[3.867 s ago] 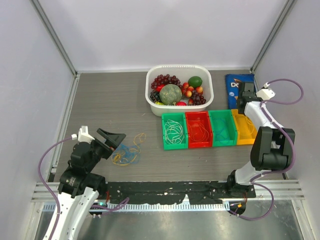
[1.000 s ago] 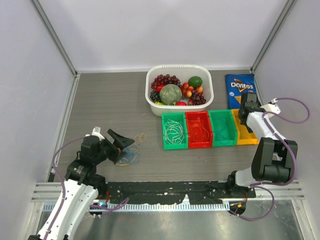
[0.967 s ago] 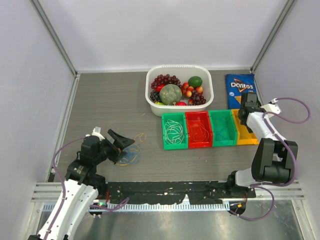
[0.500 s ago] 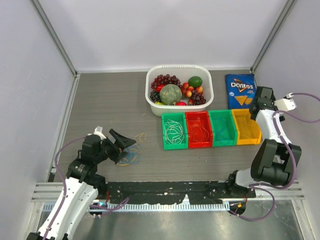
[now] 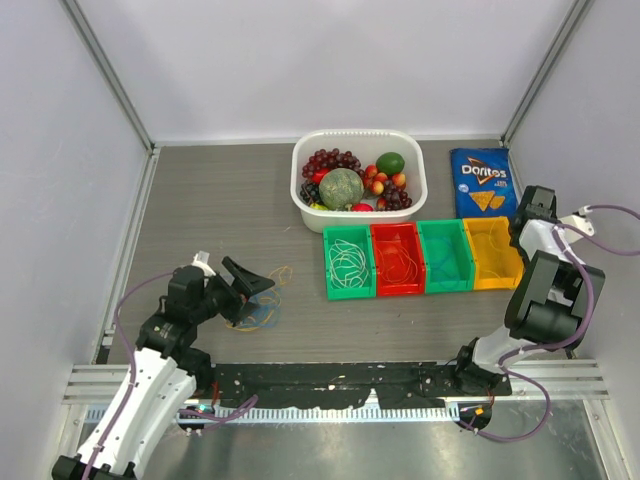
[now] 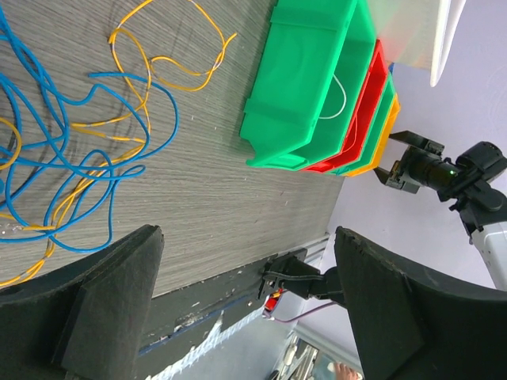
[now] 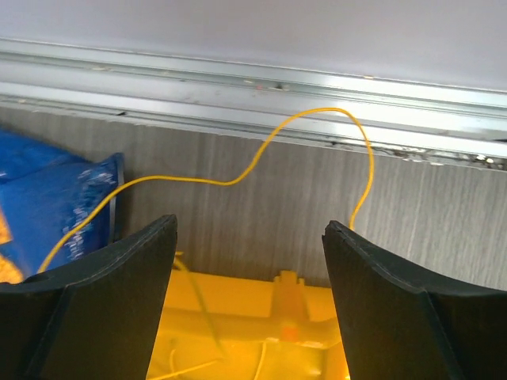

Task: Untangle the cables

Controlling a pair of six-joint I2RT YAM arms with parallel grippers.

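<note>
A tangle of thin blue and yellow cables (image 5: pixel 257 312) lies on the table at the front left. In the left wrist view the blue cable (image 6: pixel 119 142) and the yellow cable (image 6: pixel 170 67) loop over each other. My left gripper (image 5: pixel 250 285) hovers over the tangle's near-left edge, open (image 6: pixel 247 261), with nothing between its fingers. My right gripper (image 5: pixel 535 203) is by the right end of the yellow bin (image 5: pixel 492 252), open (image 7: pixel 249 229) and empty. A yellow cable (image 7: pixel 238 180) trails from the yellow bin (image 7: pixel 238 305) across the table.
Beside the yellow bin stand a green bin (image 5: pixel 349 262) holding white cable, a red bin (image 5: pixel 398 258) holding orange cable and a second green bin (image 5: pixel 445 255). A white fruit basket (image 5: pixel 410 205) stands behind them. A blue chip bag (image 5: pixel 482 182) lies at the back right.
The right arm has swung right, from over the yellow bin to just past its right end. The left gripper has crept slightly closer to the tangle. The left gripper stayed open, and the right gripper has opened.
</note>
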